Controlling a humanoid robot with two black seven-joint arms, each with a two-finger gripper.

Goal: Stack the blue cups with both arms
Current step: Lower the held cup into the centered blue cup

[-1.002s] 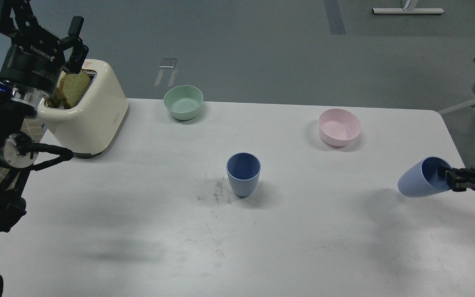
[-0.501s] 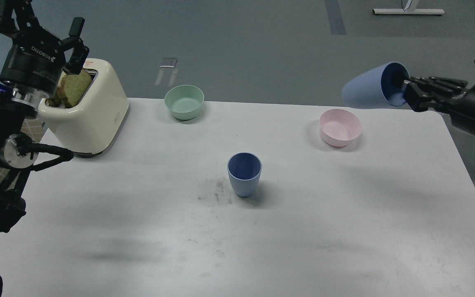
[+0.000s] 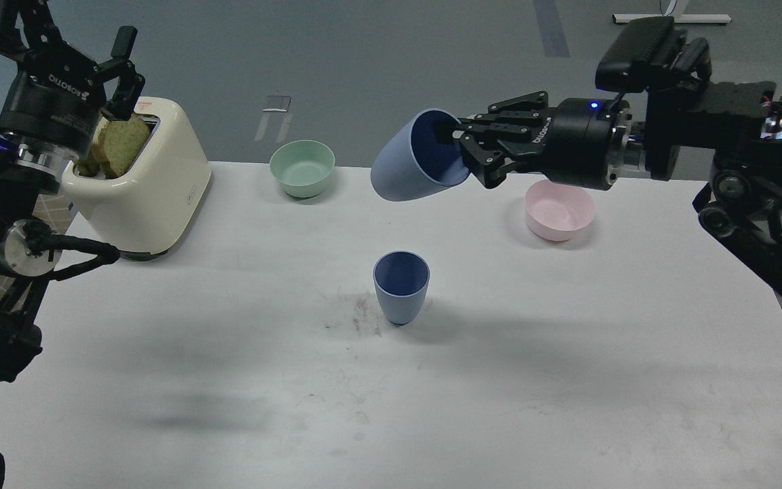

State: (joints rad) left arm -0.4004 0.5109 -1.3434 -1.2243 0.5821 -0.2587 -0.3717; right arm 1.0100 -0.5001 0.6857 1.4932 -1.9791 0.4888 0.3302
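gripping tapered matte blue cup (image 3: 408, 163)

"ROBOTIQ" in white on the left pincer (image 3: 119, 64) body, and on the right pincer's (image 3: 462, 153) too

A cup (image 3: 401, 288) stands mid-table (image 3: 228, 380); my right gripper (image 3: 462, 153) holds a second cup (image 3: 411, 159) tilted above and behind it. Two bowls (image 3: 301, 168) (image 3: 559, 209) sit behind, a toaster (image 3: 143, 187) far left under my left gripper (image 3: 116, 64).
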